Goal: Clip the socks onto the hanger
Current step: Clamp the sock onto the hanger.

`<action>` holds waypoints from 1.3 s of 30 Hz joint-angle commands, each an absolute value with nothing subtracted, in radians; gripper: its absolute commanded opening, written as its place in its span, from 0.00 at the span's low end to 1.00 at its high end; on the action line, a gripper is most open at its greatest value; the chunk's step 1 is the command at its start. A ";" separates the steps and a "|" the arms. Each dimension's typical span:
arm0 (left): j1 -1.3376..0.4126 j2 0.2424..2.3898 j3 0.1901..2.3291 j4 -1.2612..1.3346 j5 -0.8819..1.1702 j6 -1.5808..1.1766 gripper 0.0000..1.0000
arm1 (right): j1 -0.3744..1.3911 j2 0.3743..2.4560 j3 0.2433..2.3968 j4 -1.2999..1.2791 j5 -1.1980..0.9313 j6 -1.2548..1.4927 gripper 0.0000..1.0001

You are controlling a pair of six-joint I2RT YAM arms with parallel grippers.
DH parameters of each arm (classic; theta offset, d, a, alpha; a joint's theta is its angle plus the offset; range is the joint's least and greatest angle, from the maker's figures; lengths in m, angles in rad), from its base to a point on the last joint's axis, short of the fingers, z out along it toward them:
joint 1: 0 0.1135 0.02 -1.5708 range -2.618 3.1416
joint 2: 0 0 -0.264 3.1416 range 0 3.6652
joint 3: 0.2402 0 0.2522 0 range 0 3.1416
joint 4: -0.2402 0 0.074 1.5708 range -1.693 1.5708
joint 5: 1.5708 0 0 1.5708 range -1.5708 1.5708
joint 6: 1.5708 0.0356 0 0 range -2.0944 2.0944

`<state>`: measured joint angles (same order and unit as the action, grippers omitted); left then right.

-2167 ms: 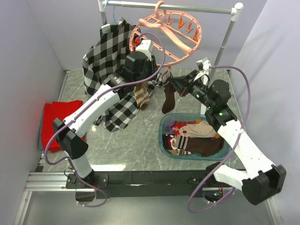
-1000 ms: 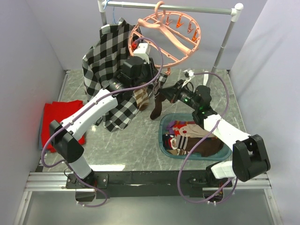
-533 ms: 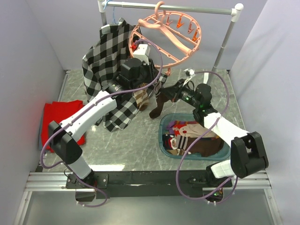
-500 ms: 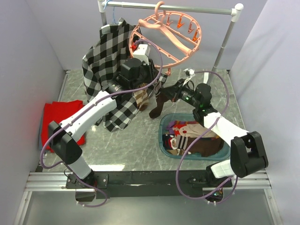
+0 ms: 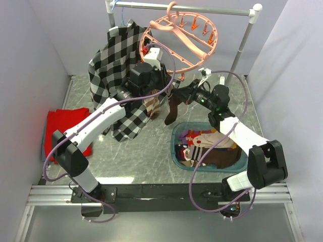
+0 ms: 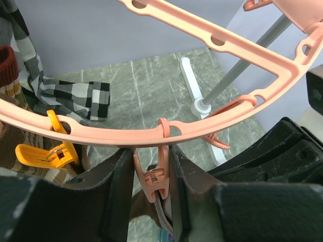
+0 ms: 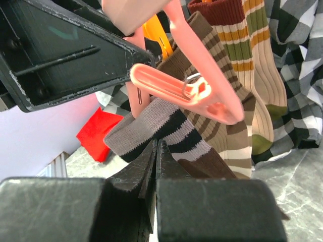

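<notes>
The salmon-pink round hanger (image 5: 176, 35) hangs from the rail. My left gripper (image 5: 169, 84) reaches under its ring (image 6: 101, 133) and is shut on a pink clip (image 6: 154, 184), one finger (image 6: 121, 191) on each side of it. My right gripper (image 7: 156, 143) is shut on a sock (image 7: 166, 128) with a grey-and-black striped cuff and a dark brown foot, which dangles (image 5: 171, 113). The cuff edge (image 6: 164, 214) sits in the clip's mouth. Other striped socks (image 7: 247, 60) hang from the hanger beside it.
A blue basin (image 5: 175, 138) of several more socks stands at the front right. A black-and-white plaid shirt (image 5: 113, 65) hangs from the grey rail (image 5: 202, 7) at the left. A red cloth (image 5: 53, 131) lies on the table's left. A yellow clip (image 6: 48, 154) hangs beside mine.
My right gripper has lowered the dark sock and moved it a little sideways, bringing its cuff to the clip. The left gripper has stayed on the clip.
</notes>
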<state>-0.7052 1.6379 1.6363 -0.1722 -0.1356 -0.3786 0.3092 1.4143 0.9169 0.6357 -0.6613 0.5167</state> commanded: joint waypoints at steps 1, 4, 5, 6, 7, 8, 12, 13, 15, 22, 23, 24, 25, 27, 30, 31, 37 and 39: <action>-0.706 1.600 1.629 -0.137 -0.100 -0.344 0.01 | 0.299 1.434 0.971 0.680 -0.683 0.535 0.00; -0.706 1.600 1.629 -0.135 -0.103 -0.341 0.01 | 0.296 1.439 0.971 0.695 -0.689 0.549 0.00; -0.706 1.600 1.628 -0.137 -0.103 -0.341 0.01 | 0.295 1.439 0.971 0.698 -0.689 0.558 0.00; -0.706 1.600 1.628 -0.133 -0.104 -0.339 0.01 | 0.295 1.440 0.971 0.699 -0.689 0.563 0.00; -0.707 1.601 1.626 -0.135 -0.104 -0.339 0.01 | 0.291 1.440 0.973 0.709 -0.689 0.568 0.00; -0.706 1.600 1.628 -0.135 -0.104 -0.339 0.01 | 0.290 1.442 0.971 0.713 -0.687 0.584 0.00; -0.706 1.600 1.625 -0.130 -0.104 -0.341 0.01 | 0.287 1.450 0.977 0.739 -0.693 0.623 0.00; -0.706 1.600 1.624 -0.129 -0.104 -0.341 0.01 | 0.287 1.450 0.980 0.747 -0.693 0.629 0.00; -0.707 1.601 1.623 -0.127 -0.104 -0.341 0.02 | 0.287 1.451 0.989 0.747 -0.693 0.643 0.00; -0.706 1.600 1.624 -0.118 -0.104 -0.356 0.03 | 0.288 1.453 1.006 0.750 -0.690 0.672 0.00; -0.706 1.601 1.626 -0.117 -0.103 -0.359 0.04 | 0.287 1.453 1.006 0.750 -0.689 0.678 0.00; -0.706 1.600 1.625 -0.115 -0.103 -0.360 0.04 | 0.287 1.454 1.006 0.752 -0.687 0.680 0.00; -0.707 1.600 1.626 -0.115 -0.101 -0.362 0.05 | 0.287 1.453 1.008 0.753 -0.687 0.683 0.00; -0.706 1.600 1.624 -0.114 -0.100 -0.368 0.08 | 0.288 1.456 1.012 0.749 -0.683 0.683 0.00; -0.706 1.597 1.618 -0.112 -0.101 -0.376 0.23 | 0.288 1.459 1.014 0.741 -0.684 0.683 0.00; -0.706 1.594 1.612 -0.112 -0.101 -0.379 0.30 | 0.288 1.459 1.014 0.745 -0.684 0.683 0.00; -0.706 1.594 1.603 -0.118 -0.130 -0.405 0.66 | 0.288 1.439 1.011 0.720 -0.680 0.664 0.00; -0.706 1.601 1.606 -0.126 -0.140 -0.417 0.63 | 0.288 1.421 1.014 0.695 -0.670 0.634 0.01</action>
